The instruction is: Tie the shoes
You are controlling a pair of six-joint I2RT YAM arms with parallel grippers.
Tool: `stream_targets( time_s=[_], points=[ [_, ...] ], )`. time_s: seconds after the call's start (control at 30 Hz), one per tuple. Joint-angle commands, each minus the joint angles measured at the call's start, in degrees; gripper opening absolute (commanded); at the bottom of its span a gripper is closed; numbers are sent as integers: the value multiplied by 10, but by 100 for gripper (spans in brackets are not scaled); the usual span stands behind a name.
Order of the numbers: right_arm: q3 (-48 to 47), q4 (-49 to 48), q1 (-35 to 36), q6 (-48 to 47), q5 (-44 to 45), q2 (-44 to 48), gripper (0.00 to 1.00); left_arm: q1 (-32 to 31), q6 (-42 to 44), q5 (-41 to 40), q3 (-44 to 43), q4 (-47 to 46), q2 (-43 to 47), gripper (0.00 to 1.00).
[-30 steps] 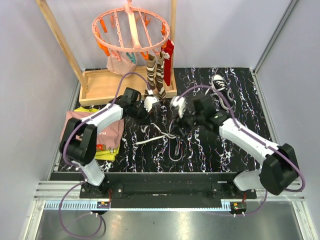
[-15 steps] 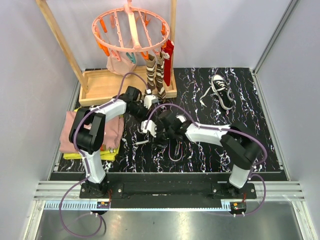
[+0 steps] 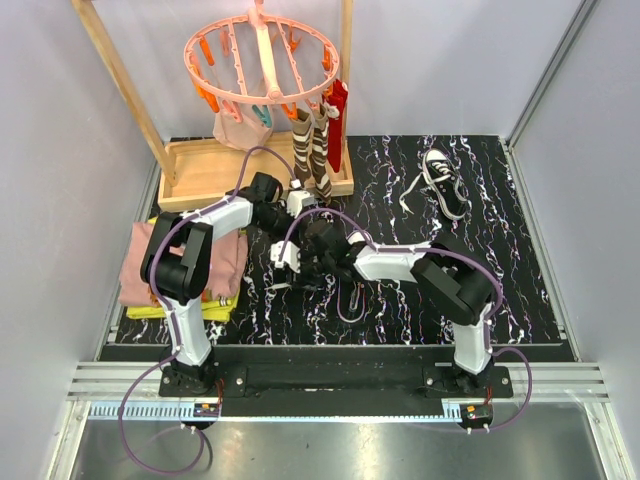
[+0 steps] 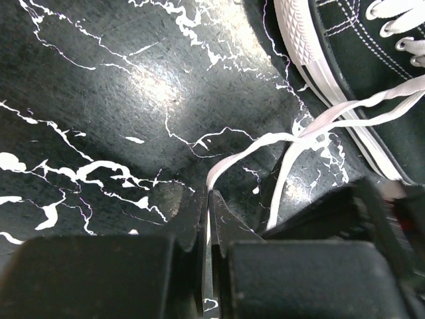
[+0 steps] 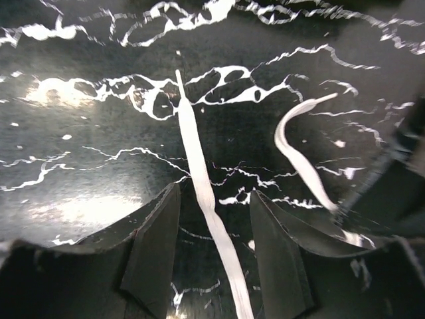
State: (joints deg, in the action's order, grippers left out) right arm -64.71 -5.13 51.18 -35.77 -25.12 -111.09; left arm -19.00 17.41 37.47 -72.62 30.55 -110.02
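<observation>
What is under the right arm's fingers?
A white lace lies on the black marbled table, running between the open right fingers. A second lace curls beside them. The first lace's near end runs out of sight beneath the wrist.

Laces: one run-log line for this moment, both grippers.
left gripper: shut on lace | right gripper: open, straddling lace strand | near shoe: laces loose | far shoe: apart from both grippers

White arms (image 3: 222, 215), black joints (image 3: 172, 275), purple cables (image 3: 135, 420)
</observation>
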Motion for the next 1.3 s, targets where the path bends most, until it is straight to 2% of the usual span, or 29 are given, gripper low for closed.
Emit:
stream_targets(
  time_s=[0.0, 0.13, 0.2, 0.27, 0.3, 0.37, 0.4, 0.47, 0.6, 0.87, 1.13, 1.27],
  points=[
    [-31, -25, 4, -25, -12, -27, 55, 5, -15, 26, -23, -3, -8, 2],
    [-45, 4, 4, -32, -26, -41, 52, 5, -19, 30, -19, -2, -9, 3],
    [-47, 27, 4, -46, -28, -43, 44, 5, -19, 29, -18, -2, -8, 3],
    [-39, 45, 4, -61, -25, -41, 31, 5, -17, 29, -18, -1, -7, 3],
    [-34, 48, 4, -66, -25, -35, 18, 5, -16, 29, -16, -1, -6, 3],
    [-14, 49, 4, -70, -24, -23, 4, 5, -16, 32, -16, 0, -4, 2],
    [-10, 48, 4, -68, -22, -6, 0, 6, -16, 35, -15, 0, 1, 2],
    [-3, 73, 4, -50, -13, 17, 0, 5, -12, 52, -12, 0, 7, 2],
    [10, 88, 2, -8, -7, 118, 0, 5, -18, 75, 3, 0, 32, 1],
    [63, 152, -12, 74, 7, 277, 0, 5, -14, 66, 62, 3, 109, 0],
    [150, 194, -53, 183, 47, 412, 0, -8, 70, 33, 159, 51, 197, 0],
    [198, 197, -64, 235, 72, 478, 0, -43, 103, 9, 205, 61, 233, 1]
  ],
)
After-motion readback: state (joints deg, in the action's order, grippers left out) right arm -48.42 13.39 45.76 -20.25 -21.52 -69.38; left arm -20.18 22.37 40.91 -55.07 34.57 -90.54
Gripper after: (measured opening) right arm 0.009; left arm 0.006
